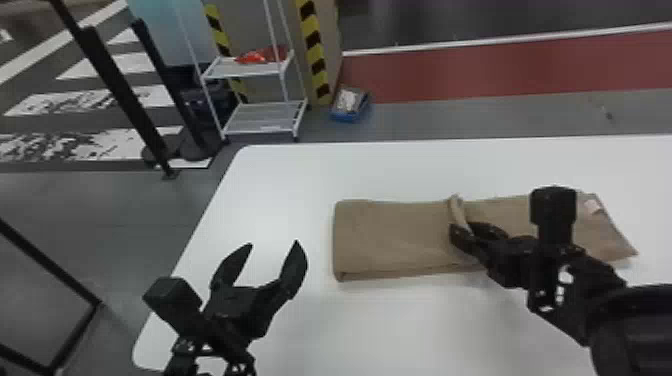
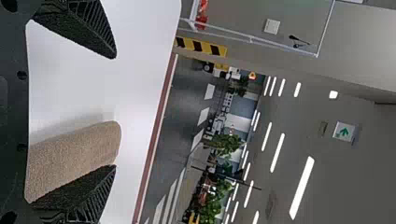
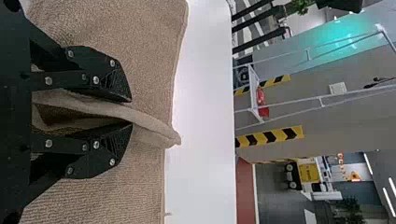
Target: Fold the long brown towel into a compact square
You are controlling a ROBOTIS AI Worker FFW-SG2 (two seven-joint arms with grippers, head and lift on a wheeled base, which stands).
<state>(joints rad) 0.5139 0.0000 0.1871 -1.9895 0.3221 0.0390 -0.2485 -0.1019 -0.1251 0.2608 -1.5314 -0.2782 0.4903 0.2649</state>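
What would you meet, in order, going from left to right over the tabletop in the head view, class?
Left gripper, fingers open → left end of the brown towel → right gripper at the towel's raised fold → pale tag near the towel's right end.

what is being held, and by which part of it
The brown towel, by a raised fold near its middle, in the right gripper.
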